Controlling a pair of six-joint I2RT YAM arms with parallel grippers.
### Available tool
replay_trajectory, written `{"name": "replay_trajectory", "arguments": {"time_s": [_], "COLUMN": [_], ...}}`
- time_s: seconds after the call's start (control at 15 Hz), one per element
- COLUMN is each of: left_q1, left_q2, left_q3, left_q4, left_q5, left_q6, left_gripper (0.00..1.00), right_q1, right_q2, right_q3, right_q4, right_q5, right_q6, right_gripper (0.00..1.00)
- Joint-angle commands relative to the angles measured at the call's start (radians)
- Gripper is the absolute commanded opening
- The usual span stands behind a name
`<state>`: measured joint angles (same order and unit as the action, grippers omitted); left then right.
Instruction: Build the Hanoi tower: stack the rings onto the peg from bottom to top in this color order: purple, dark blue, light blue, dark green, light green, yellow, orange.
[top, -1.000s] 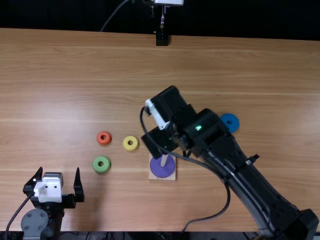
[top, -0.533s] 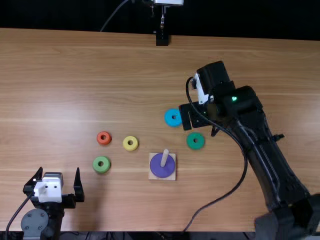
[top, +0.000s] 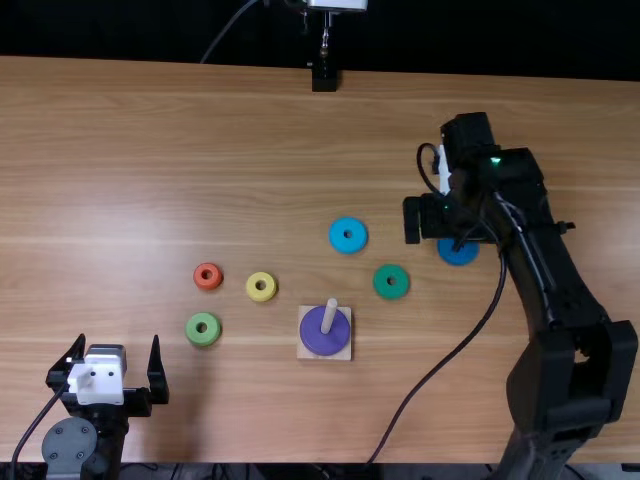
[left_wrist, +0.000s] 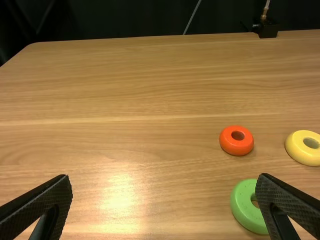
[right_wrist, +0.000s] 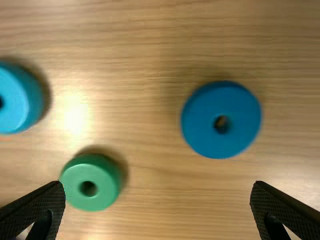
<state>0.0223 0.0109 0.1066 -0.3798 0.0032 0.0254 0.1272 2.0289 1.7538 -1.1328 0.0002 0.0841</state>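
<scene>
The purple ring (top: 324, 338) sits around the peg (top: 329, 315) on its square wooden base (top: 341, 353). My right gripper (top: 438, 222) is open over the table by the dark blue ring (top: 458, 252), partly covering it in the top view. In the right wrist view, the dark blue ring (right_wrist: 221, 120) lies flat beyond the spread fingers of my right gripper (right_wrist: 157, 183). Light blue (top: 348, 235) and dark green (top: 391, 281) rings lie apart nearby. My left gripper (top: 113, 352) stands open and empty at the near left; in its wrist view, my left gripper (left_wrist: 164, 176) has fingers wide apart.
Left of the base lie the yellow ring (top: 261, 287), orange ring (top: 208, 276) and light green ring (top: 203, 329). The right arm's cable loops over the table right of the base. A black mount (top: 324, 76) stands at the far edge.
My right gripper has swung from above the peg to the far right, near the dark blue ring, uncovering the peg and the light blue and dark green rings. The left arm has kept still.
</scene>
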Motion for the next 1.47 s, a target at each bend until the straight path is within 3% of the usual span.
{"name": "replay_trajectory", "arguments": {"time_s": [0.0, 0.73, 1.4], "left_q1": [0.008, 0.008, 0.008], "left_q2": [-0.011, -0.011, -0.011], "left_q3": [-0.107, -0.107, -0.107], "left_q4": [-0.066, -0.066, -0.066], "left_q5": [-0.003, -0.003, -0.003], "left_q6": [0.002, 0.002, 0.002], "left_gripper": [1.00, 1.00, 1.00], "right_q1": [-0.034, -0.115, -0.129], "right_q2": [0.001, 0.151, 0.225], "right_q3": [0.021, 0.019, 0.032], "right_q4": [-0.002, -0.002, 0.003], "right_q5": [0.007, 0.005, 0.002], "right_q6": [0.006, 0.004, 0.006], "right_gripper": [1.00, 1.00, 1.00]}}
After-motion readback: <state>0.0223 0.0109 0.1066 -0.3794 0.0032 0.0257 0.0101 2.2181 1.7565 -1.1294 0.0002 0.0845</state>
